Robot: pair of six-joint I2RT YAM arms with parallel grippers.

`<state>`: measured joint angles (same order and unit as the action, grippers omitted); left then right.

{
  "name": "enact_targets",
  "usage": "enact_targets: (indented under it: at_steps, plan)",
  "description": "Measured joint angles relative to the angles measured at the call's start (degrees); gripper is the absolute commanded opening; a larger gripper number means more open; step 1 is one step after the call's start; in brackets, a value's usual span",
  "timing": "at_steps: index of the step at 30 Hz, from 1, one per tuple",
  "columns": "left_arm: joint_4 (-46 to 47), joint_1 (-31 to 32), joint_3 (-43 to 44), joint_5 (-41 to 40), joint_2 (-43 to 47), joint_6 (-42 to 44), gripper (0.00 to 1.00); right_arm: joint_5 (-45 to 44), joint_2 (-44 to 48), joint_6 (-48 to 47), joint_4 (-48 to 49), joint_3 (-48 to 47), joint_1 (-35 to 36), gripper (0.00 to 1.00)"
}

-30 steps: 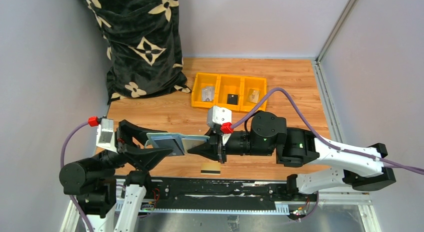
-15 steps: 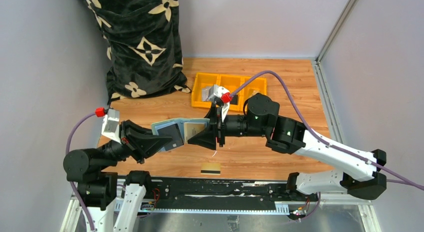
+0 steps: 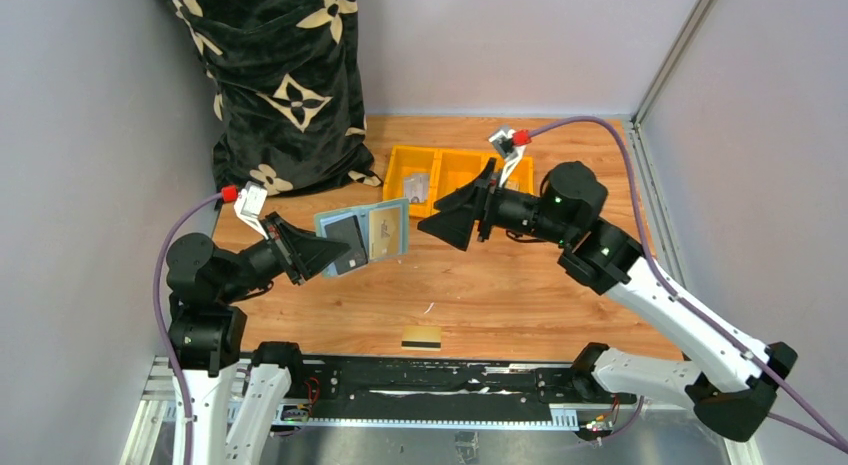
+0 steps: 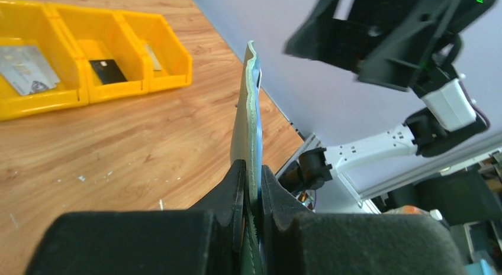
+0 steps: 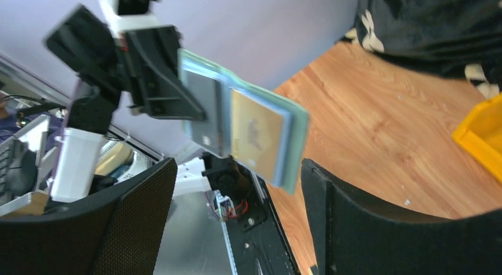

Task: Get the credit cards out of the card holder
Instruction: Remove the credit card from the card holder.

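Holding the open card holder [image 3: 362, 237] aloft, my left gripper [image 3: 328, 257] pinches its edge, an orange-tan card [image 3: 384, 232] inside. My right gripper [image 3: 442, 225] gapes empty beside it; a yellow-gold card [image 3: 421, 337] lies on the table [image 3: 560, 285].

A gap of open air is left between the raised card holder [image 3: 362, 238] and the wide-spread right gripper [image 3: 443, 231]. Room behind that gripper is taken by the yellow bin [image 3: 460, 152], the far left corner by the black bag [image 3: 285, 85].

A wooden table [image 3: 500, 295] is enclosed by pale lilac-grey walls [image 3: 500, 45]. A black flower-patterned cloth bag [image 3: 285, 75] is stood against them, beyond the jaws, leftward.
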<state>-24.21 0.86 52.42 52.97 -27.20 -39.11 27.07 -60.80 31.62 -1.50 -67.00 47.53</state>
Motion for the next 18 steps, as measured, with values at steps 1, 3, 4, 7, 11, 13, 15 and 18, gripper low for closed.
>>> enact_targets:
  at_steps: [1, 3, 4, 7, 11, 13, 15, 18]
  plan:
    - [-0.63, 0.00, -0.24, -0.85, -0.07, 0.07, 0.00, -0.44, 1.20, 0.66, 0.28, 0.00, -0.24, 0.77]
    - [-1.27, 0.00, -0.52, -1.75, -0.07, 0.09, 0.00, -0.04, 2.58, 2.05, 1.79, 0.00, -0.31, 0.75]
    - [-1.29, 0.00, -0.81, -2.03, -0.07, -0.07, 0.00, 0.68, 2.73, 2.99, 2.91, 0.00, -0.31, 0.74]
    - [-0.92, 0.00, -1.90, -2.12, -0.07, -0.94, 0.00, 4.81, 0.85, 6.43, 7.54, 0.11, -0.31, 0.72]
    - [0.13, 0.00, -3.50, -1.36, -0.15, -2.95, 0.00, 11.32, -6.25, 11.52, 14.95, 1.03, 1.38, 0.72]
    - [0.35, 0.00, -3.54, -0.90, -0.20, -3.39, 0.00, 12.83, -9.18, 12.76, 15.74, 1.46, 2.12, 0.71]
    - [0.96, 0.00, -3.56, -0.09, -0.17, -4.00, 0.00, 14.38, -12.04, 14.01, 16.11, 1.81, 2.99, 0.70]
    - [1.97, 0.00, -3.58, 0.90, -0.17, -5.01, 0.00, 15.87, -13.94, 15.02, 16.72, 1.84, 3.93, 0.69]
